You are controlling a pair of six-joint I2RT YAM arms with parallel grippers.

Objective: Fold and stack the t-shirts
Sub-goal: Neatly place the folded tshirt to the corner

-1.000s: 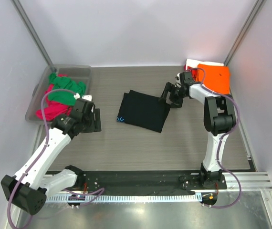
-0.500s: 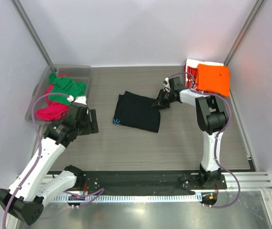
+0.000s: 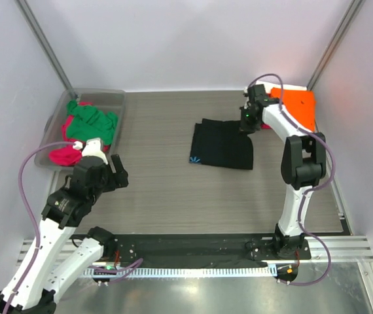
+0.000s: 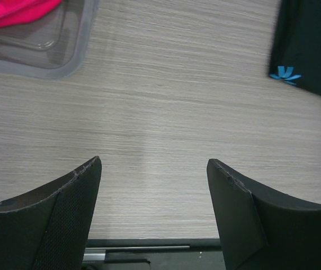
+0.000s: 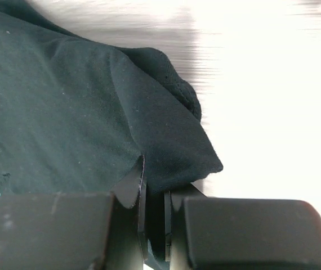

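Pinching the far right corner of the folded black t-shirt (image 3: pixel 222 145), my right gripper (image 5: pixel 154 185) has its jaws nearly together, with a fold of cloth caught between them. The shirt is being dragged across the table (image 3: pixel 167 196), its held corner lifted, right of centre, near the orange t-shirt (image 3: pixel 296 108) in the far right corner. My left gripper (image 4: pixel 154 166) hangs with jaws wide, holding nothing, over bare wood near the clear bin (image 3: pixel 116 97), where the green t-shirt (image 3: pixel 93 124) and magenta t-shirt (image 3: pixel 61 155) lie.
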